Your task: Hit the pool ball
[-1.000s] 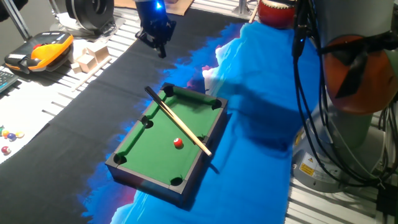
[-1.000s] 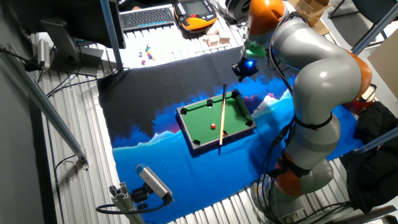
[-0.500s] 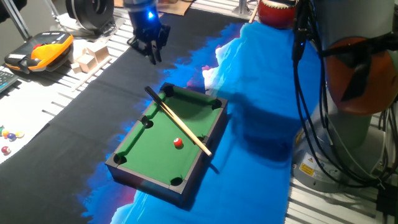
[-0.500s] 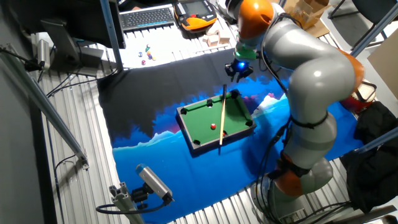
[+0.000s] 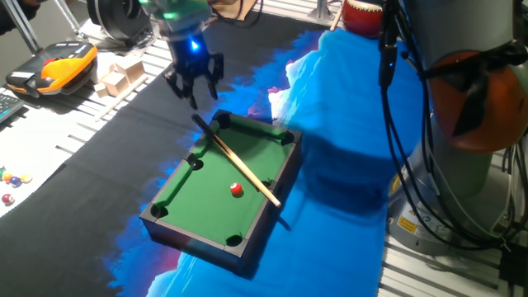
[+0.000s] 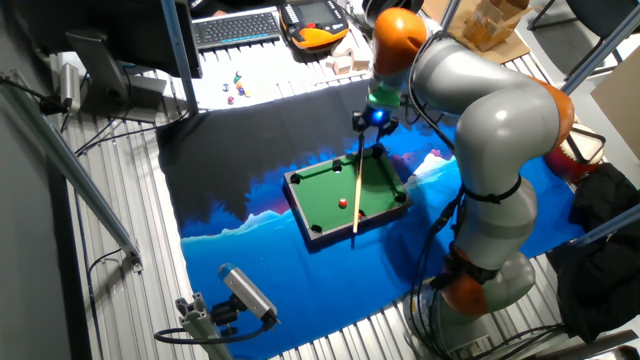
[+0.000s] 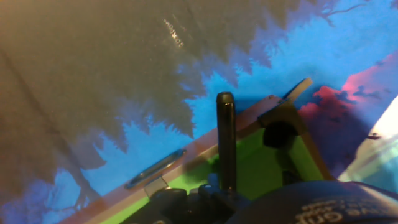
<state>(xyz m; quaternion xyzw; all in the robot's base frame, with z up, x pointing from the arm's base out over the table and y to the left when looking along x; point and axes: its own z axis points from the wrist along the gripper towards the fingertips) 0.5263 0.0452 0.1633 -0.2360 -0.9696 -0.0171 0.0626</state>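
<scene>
The pool ball (image 5: pixel 237 190) is a tiny glossy red ball on the green felt of the miniature pool table (image 5: pixel 191 201); it also shows in the other fixed view (image 6: pixel 343 204). A thin wooden cue (image 5: pixel 239 167) with a black butt lies diagonally across the table, passing just right of the ball. My gripper (image 5: pixel 196 92) hangs open and empty just above and behind the cue's black end (image 7: pixel 225 101), beyond the table's far corner. It also shows in the other fixed view (image 6: pixel 372 127). The ball is out of the hand view.
A black and blue cloth (image 5: pixel 346 124) covers the work surface. An orange and black pendant (image 5: pixel 54 66), wooden blocks (image 5: pixel 120 74) and a loose cluster of small coloured balls (image 5: pixel 12 181) lie at the left. A keyboard (image 6: pixel 235 25) sits at the back.
My gripper has moved down and toward the pool table's far end, from well behind it to just above the cue's black butt. The cue and ball have not moved.
</scene>
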